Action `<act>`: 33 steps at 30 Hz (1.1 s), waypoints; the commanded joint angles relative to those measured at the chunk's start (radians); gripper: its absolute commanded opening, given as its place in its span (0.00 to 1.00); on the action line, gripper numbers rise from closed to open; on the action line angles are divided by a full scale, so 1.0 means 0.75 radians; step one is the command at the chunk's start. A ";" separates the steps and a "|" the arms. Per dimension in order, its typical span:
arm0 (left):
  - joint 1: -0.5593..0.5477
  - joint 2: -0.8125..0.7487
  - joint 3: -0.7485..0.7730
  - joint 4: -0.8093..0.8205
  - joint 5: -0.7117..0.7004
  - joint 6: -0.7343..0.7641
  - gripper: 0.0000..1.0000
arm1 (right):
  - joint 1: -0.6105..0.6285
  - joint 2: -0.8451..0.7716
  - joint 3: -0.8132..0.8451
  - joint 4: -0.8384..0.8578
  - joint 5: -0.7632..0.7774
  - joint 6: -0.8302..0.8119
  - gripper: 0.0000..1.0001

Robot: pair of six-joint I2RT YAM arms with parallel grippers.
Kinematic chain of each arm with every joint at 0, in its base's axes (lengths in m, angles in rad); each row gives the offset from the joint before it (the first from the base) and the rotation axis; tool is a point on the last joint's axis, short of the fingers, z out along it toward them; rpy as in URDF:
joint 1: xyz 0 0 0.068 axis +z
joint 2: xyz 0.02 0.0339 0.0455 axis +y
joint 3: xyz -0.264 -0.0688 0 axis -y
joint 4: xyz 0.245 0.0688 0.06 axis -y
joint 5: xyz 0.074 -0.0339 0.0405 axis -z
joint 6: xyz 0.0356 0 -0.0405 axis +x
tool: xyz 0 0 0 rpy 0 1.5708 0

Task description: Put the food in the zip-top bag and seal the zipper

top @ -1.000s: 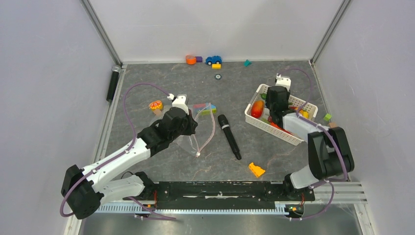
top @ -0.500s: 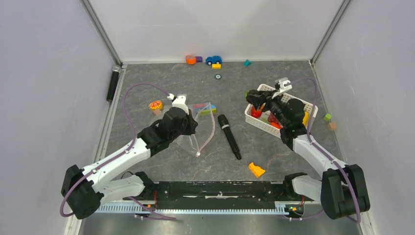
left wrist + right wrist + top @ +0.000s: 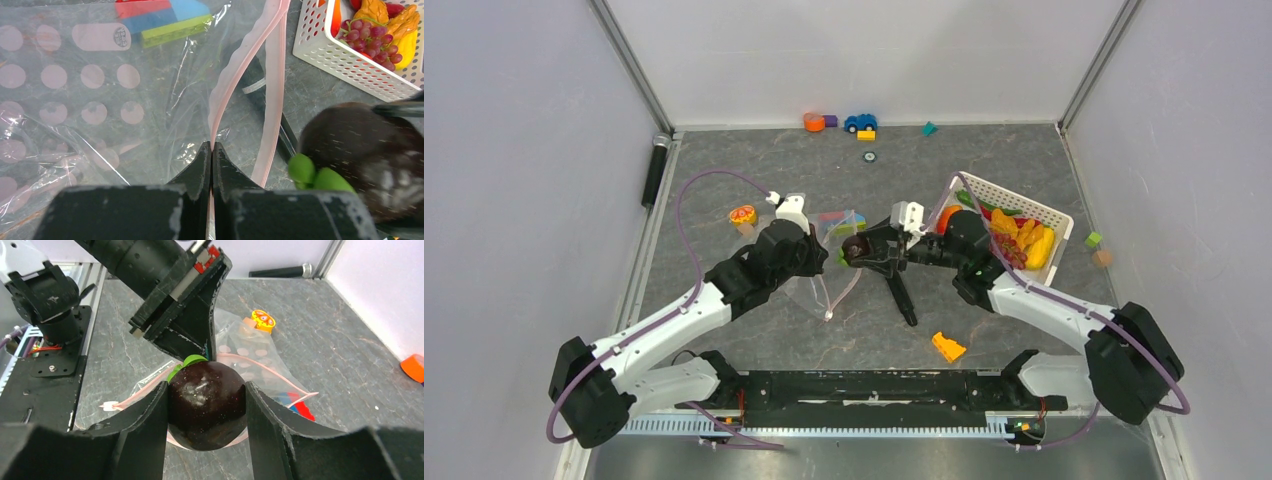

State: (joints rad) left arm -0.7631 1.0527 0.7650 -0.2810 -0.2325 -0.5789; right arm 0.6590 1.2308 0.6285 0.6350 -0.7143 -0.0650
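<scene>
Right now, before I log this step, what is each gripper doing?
Left gripper: shut on the zipper of the zip-top bag.
Right gripper: shut on the dark purple toy fruit.

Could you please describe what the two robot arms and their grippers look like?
The left arm and right arm have white shells, black joints and looping purple cables. The left gripper and right gripper have scuffed matte-black wedge fingers.

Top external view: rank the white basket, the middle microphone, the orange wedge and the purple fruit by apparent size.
1. white basket
2. middle microphone, partly behind the right arm
3. orange wedge and purple fruit look about alike; not ranked.
</scene>
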 commanded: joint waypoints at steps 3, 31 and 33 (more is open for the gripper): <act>0.006 -0.048 -0.020 0.104 0.080 0.033 0.02 | 0.060 0.125 0.139 -0.122 0.094 -0.138 0.28; 0.006 -0.205 -0.114 0.246 0.230 0.014 0.02 | 0.226 0.175 0.326 -0.444 0.729 -0.226 0.98; 0.005 -0.202 -0.113 0.245 0.217 0.017 0.02 | 0.226 0.122 0.292 -0.414 0.768 -0.224 0.98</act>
State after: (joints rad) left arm -0.7551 0.9161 0.6804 -0.1318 -0.0502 -0.5743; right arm 0.8276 1.4220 0.8539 0.2684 -0.1909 -0.2298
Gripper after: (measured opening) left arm 0.034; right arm 0.979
